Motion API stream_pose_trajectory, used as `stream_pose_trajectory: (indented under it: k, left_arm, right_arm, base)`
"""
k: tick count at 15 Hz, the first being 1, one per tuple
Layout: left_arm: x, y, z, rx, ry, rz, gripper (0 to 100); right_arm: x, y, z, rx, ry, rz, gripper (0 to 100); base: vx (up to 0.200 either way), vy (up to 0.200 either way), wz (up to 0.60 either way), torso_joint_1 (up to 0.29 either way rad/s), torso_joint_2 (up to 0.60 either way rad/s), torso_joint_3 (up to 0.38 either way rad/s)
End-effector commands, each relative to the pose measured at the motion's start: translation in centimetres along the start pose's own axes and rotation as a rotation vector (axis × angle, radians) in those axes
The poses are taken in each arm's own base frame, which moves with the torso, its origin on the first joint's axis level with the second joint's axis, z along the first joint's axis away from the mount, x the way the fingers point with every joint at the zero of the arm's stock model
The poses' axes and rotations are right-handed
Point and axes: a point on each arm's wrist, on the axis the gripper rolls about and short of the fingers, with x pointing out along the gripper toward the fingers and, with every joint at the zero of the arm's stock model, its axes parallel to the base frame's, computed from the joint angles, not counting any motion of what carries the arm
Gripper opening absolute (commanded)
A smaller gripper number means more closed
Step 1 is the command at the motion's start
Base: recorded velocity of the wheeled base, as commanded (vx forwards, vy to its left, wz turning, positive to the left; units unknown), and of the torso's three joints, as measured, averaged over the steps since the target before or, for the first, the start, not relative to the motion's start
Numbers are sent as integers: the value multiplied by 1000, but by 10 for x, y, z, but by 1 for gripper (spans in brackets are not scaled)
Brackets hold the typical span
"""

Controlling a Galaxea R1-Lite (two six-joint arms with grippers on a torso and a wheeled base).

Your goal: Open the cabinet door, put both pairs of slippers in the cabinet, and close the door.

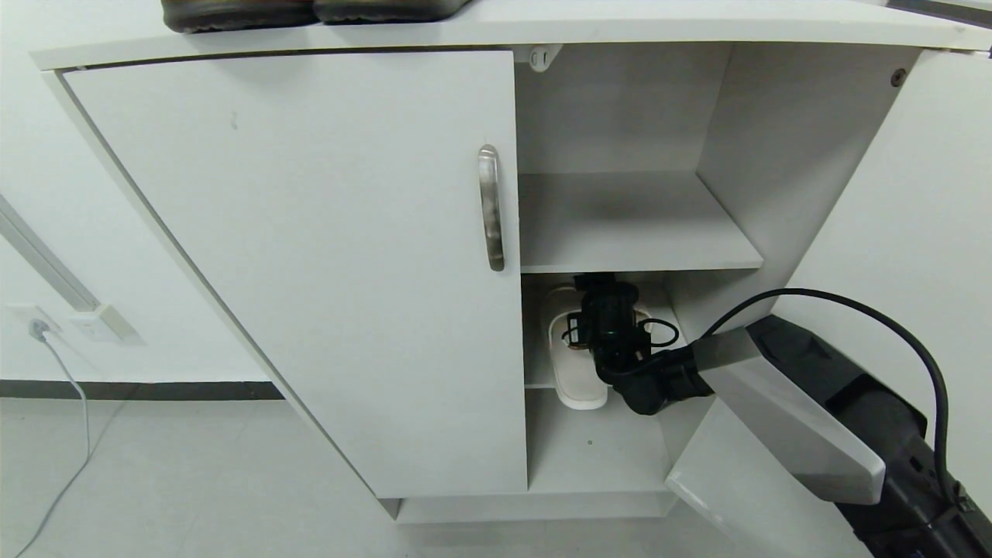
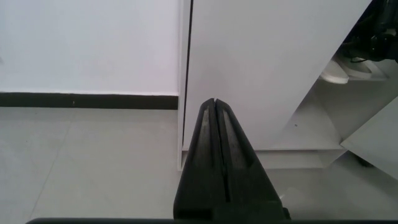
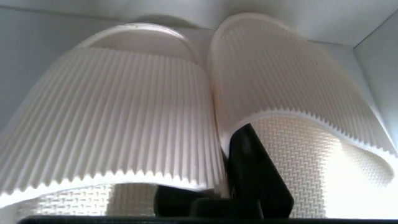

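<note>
Right door (image 1: 914, 232) open. My right gripper (image 1: 611, 314) at white slippers (image 3: 155, 106) inside cabinet; grip unclear. Left gripper (image 2: 215, 124) closed, empty. Dark pair (image 1: 310, 12) on top, door-closing remain.

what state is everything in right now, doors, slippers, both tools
left white cabinet door with metal handle: shut
right white cabinet door: swung open
pair of white ribbed slippers: side by side on the lower shelf inside the cabinet
dark slippers: on top of the cabinet, not yet inside
left tool: shut, empty, outside the cabinet
right tool: inside the cabinet at the white slippers, grip unclear
</note>
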Motion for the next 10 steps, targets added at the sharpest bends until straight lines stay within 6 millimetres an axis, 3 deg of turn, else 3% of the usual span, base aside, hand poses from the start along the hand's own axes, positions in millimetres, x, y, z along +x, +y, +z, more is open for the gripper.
stream_pose_trajectory:
  k: [1,3,7,8,10]
  left_arm:
    - [0,0,0,0,2,0,0]
    - [0,0,0,0,2,0,0]
    - [0,0,0,0,0,0,0]
    - [0,0,0,0,2,0,0]
    - [0,0,0,3,2,-1,0]
  right_arm:
    - [0,0,-3,-3,5,-3,100]
    - [-7,-3,0,-6,9,-3,100]
    - [-41,-14,7,2,-9,17,100]
    - [-51,-16,8,8,-20,29,100]
    - [-91,-22,7,5,-25,107,100]
  base:
    - [0,0,0,0,0,0]
    - [0,0,0,0,0,0]
    - [0,0,0,0,0,0]
    - [0,0,0,0,0,0]
    - [0,0,0,0,0,0]
